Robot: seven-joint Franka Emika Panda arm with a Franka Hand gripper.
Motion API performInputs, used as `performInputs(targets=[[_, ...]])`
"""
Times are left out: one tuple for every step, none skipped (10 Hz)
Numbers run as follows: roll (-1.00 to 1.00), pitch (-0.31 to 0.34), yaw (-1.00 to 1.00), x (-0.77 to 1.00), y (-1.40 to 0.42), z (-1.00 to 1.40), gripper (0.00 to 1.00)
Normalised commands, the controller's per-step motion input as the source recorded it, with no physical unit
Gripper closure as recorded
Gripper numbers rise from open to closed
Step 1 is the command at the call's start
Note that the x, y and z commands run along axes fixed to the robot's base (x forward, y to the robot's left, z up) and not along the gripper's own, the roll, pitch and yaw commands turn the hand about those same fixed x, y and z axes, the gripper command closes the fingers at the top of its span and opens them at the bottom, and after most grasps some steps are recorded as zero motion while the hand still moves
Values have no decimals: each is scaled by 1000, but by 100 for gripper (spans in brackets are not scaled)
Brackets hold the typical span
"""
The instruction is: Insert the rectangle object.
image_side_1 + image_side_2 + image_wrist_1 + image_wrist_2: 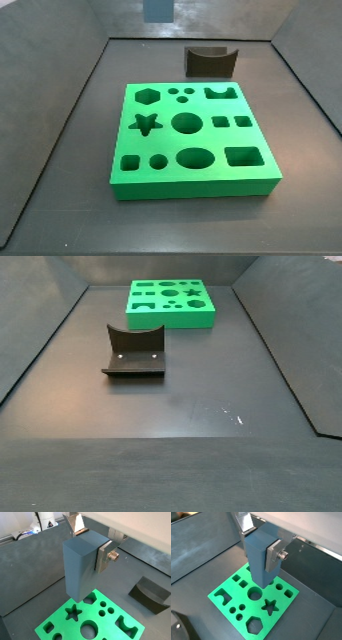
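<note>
On the dark desk [187, 386], the green board [190, 135] with shaped holes lay flat, a dark notched block [210, 60] standing just beyond it. Above the board hung the slate-blue rectangle object [81, 567], upright, clamped between the silver fingers [103, 556] of the pincer [261, 549], which was closed on its upper part. Any tilt or misalignment over the rectangular hole [243, 156] could jam the bar against the rim.

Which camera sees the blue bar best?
A wrist view shows the rectangle object best: nearly its whole length, held upright in the gripper above the green board. One side view catches only its lower end; the other side view misses it.
</note>
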Motion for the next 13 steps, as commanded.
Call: performInputs(targets=[[230, -80, -577, 440, -366, -506, 100], [166, -57, -329, 723, -374, -403, 100], [137, -41, -243, 817, -383, -349, 100], [144, -31, -269, 786, -383, -346, 100], [177, -14, -546, 500, -309, -323, 100], [111, -6, -746, 300, -234, -166, 100], [97, -17, -897, 120, -189, -149, 100], [120, -29, -960, 69, -94, -197, 100], [134, -27, -940, 103, -49, -203, 100], [140, -27, -943, 94, -40, -206, 100], [174, -33, -920, 129, -17, -280, 100], [187, -36, -909, 146, -6, -311, 100], [189, -43, -880, 203, -17, -311, 100]])
